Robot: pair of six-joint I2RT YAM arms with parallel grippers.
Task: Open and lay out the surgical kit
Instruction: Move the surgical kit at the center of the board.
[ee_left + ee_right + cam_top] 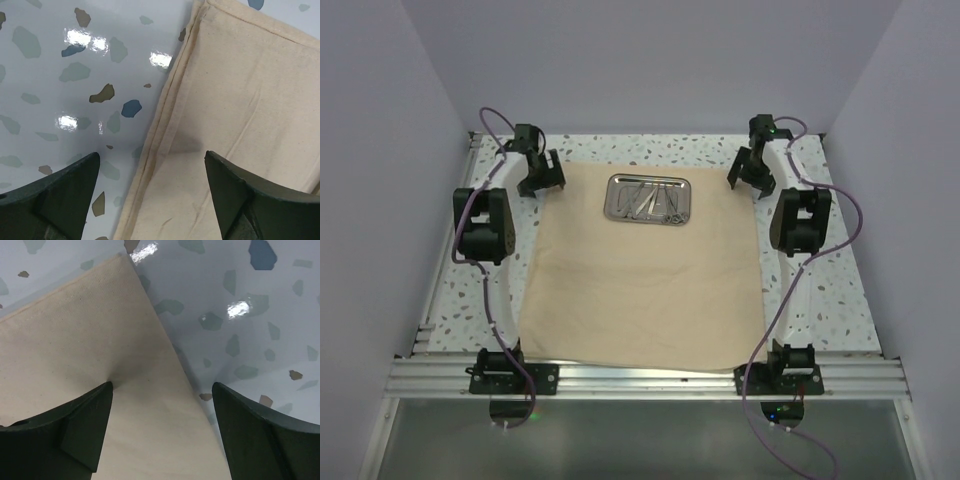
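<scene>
Cloth wrap [640,285] lay spread flat on bench [455,290], beige, hemmed, faintly creased. Left gripper [541,184] hung at wrap's far-left corner, jaws wide apart astride hem, grasping nothing. Right gripper [751,183] hung at far-right corner, jaws also released, one finger [75,425] touching cloth at small pucker. Shiny steel tray [650,199] sat on wrap near far edge, between grippers, slim silver instruments [658,203] inside.

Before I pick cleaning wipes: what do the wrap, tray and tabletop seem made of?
Wrap: woven beige cloth, matte, stitched hem visible. Tray: probably steel, mirror-shiny reflections. Tabletop: glossy speckled terrazzo look with glare spots; true material unclear.
</scene>
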